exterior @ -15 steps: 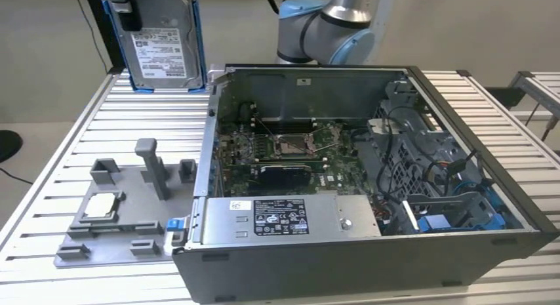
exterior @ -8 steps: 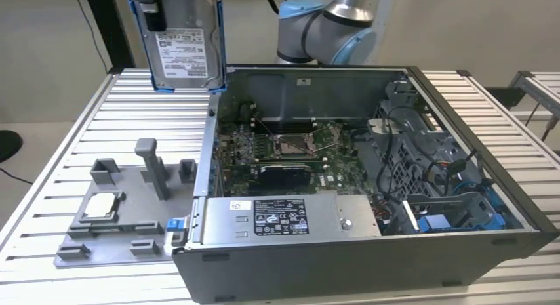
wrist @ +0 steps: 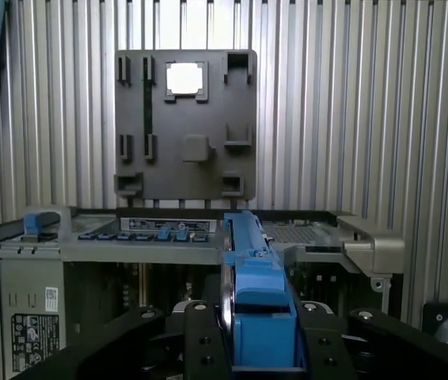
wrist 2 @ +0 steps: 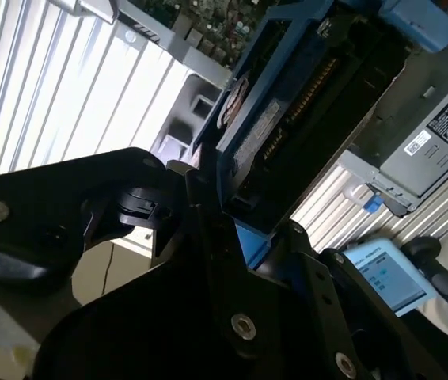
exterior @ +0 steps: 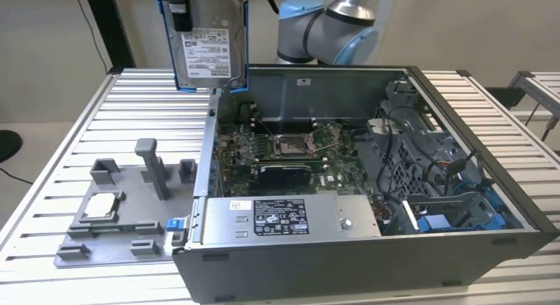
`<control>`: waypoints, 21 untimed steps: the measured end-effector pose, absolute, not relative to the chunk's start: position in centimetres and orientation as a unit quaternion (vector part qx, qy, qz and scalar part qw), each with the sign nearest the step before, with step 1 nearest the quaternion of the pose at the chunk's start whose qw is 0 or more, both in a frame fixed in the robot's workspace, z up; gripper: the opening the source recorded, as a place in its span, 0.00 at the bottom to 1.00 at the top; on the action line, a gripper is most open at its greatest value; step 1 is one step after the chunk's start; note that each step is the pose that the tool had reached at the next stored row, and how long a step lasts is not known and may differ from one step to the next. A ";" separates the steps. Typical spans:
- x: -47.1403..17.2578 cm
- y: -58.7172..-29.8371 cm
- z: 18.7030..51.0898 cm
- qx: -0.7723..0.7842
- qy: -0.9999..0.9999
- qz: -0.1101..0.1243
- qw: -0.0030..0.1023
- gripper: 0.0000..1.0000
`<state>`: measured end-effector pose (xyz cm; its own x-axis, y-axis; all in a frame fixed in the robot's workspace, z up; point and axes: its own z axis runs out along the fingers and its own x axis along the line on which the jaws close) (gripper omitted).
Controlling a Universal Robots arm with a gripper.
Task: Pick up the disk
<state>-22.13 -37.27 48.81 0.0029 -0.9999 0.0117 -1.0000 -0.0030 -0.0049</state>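
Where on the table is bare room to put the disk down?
Bare slats lie beyond the tray, on the exterior view's left of the case. Inside the case it is crowded with parts. The claw holds the disk.

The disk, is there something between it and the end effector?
The blue caddy stands between them. The end effector clamps the caddy and holds it in the air, lifted clear of the open computer case.

Silver-grey disk (exterior: 208,52) (white label), blue caddy, grey ribbed table (exterior: 105,115)
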 end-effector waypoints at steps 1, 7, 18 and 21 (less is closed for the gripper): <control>-21.7 -37.3 48.8 0.708 -0.706 0.006 0.002 0.00; -19.0 -37.3 48.8 0.708 -0.706 0.005 0.003 0.00; -13.5 -37.3 48.8 0.708 -0.706 0.003 0.004 0.00; -12.2 -37.3 48.8 0.708 -0.706 0.003 0.005 0.00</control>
<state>-12.18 -37.27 48.82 0.0030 -0.9999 0.0112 -1.0000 -0.0030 0.0033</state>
